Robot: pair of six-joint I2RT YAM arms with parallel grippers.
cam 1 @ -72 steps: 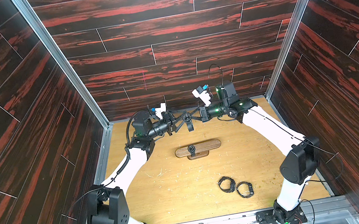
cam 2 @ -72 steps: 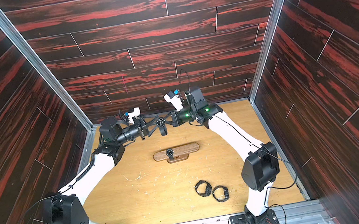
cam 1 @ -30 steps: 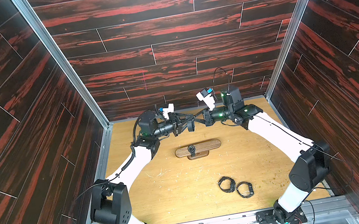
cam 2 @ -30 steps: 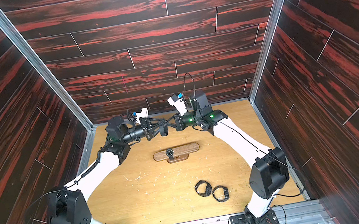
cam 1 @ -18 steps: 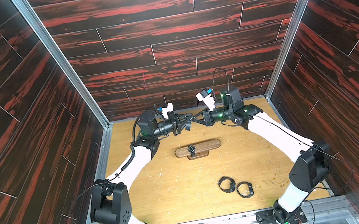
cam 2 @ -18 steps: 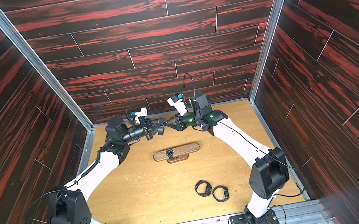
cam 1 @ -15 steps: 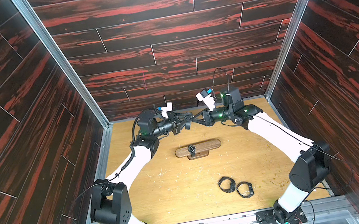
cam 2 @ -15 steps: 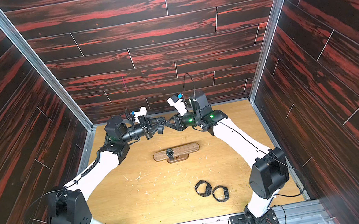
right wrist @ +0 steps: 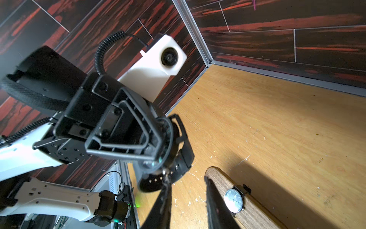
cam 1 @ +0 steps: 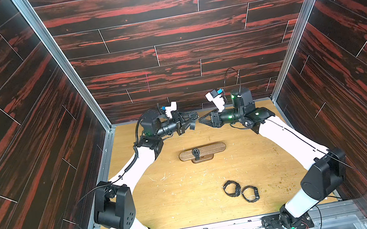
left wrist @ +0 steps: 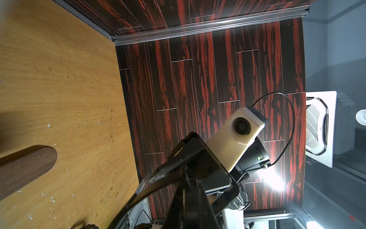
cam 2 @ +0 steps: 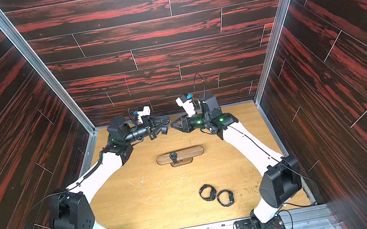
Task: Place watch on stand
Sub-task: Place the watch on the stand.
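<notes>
Pincers face to face above the far end of the bench (cam 1: 178, 196), tips just apart in both top views. Left pincer (cam 1: 194, 119) pressed together on a black watch (cam 1: 192, 125), strap hanging in a loop below the tips; same grip in a top view (cam 2: 166, 123), watch (cam 2: 164, 130) dangling. Right pincer (cam 1: 201, 120) carrying nothing, too small there to tell the gap.

Right wrist view settles that: own fingers (right wrist: 164, 206) spread, bare bench between them. Shows also the left pincer (right wrist: 158, 142) head-on, pinching the black watch (right wrist: 176, 152) by its case, perforated strap curling under.

Stand (cam 1: 211, 149) mid-bench, long bar lying crosswise on its small base, well apart from both pincers. Bears a second watch (cam 1: 195, 152) wrapped round the bar left of centre; right wrist view gives its pale dial (right wrist: 233, 200) and the bar's rounded end (right wrist: 214, 174).

Left wrist view catches only one rounded end of the stand (left wrist: 25, 164) and the right arm's white camera mount, own tips blurred.

Nearer the front, on the right: loose watch (cam 1: 232, 188) touching its twin (cam 1: 250, 194), seen whole only from above.
</notes>
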